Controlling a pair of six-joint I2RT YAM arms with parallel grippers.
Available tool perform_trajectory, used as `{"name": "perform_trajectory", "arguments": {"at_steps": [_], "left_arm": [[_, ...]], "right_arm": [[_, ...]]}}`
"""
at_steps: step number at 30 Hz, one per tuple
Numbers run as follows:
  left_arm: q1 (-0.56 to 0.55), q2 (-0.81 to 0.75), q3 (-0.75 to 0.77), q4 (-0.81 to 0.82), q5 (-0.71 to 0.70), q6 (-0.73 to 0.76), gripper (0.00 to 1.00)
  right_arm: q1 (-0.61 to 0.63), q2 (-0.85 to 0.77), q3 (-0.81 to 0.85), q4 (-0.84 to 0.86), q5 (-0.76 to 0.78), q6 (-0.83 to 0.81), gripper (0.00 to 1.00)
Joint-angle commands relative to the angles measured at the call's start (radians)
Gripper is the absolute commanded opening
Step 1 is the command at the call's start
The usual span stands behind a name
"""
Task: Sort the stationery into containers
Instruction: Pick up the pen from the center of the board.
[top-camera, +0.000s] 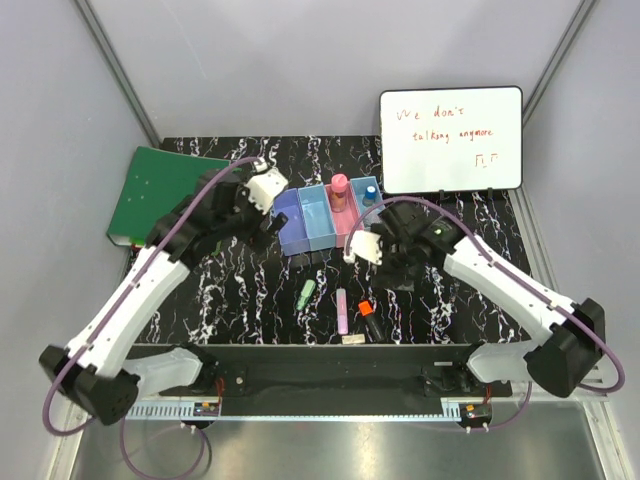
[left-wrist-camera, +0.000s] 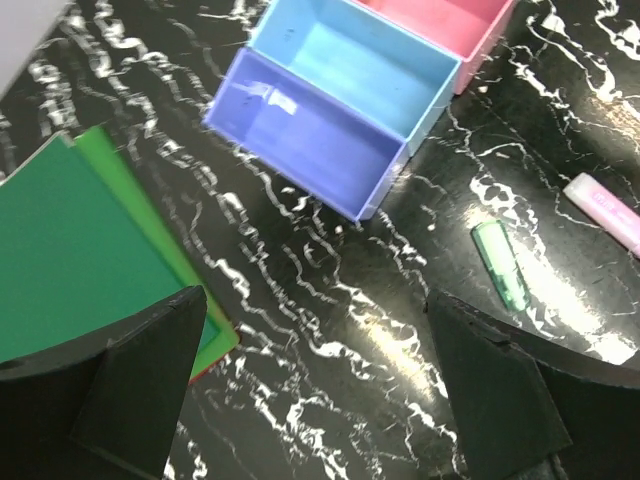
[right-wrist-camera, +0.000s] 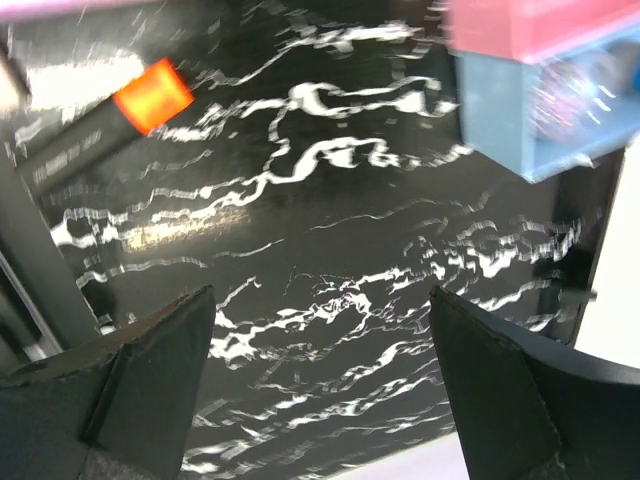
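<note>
The four joined containers (top-camera: 318, 235) stand mid-table. A pink-capped tube (top-camera: 340, 188) stands in the pink bin and a blue-capped bottle (top-camera: 371, 190) in the light blue one. A green highlighter (top-camera: 306, 293), pink highlighter (top-camera: 342, 310), orange-capped black marker (top-camera: 370, 320) and beige eraser (top-camera: 352, 339) lie in front. My left gripper (top-camera: 258, 228) (left-wrist-camera: 315, 300) is open and empty, left of the blue bin (left-wrist-camera: 300, 140). My right gripper (top-camera: 392, 268) (right-wrist-camera: 320, 295) is open and empty over bare table, right of the marker (right-wrist-camera: 100, 130) and below the light blue bin (right-wrist-camera: 500, 110). The left wrist view also shows the green highlighter (left-wrist-camera: 502, 265) and pink highlighter (left-wrist-camera: 605, 210).
A green binder (top-camera: 160, 190) (left-wrist-camera: 70, 250) lies at the back left, to the left of my left gripper. A whiteboard (top-camera: 450, 140) with red writing stands at the back right. Something shiny shows inside the light blue bin in the right wrist view; I cannot tell what.
</note>
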Motion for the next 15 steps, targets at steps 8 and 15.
{"name": "perform_trajectory", "arguments": {"at_steps": [8,15], "left_arm": [[0.036,-0.188,-0.170,0.081,-0.141,-0.052,0.99],[0.052,-0.214,-0.176,0.093,-0.167,-0.055,0.99]], "right_arm": [[0.144,0.071,-0.069,0.067,0.118,-0.315,0.93],[0.164,0.139,0.024,0.067,0.086,-0.032,0.95]]}}
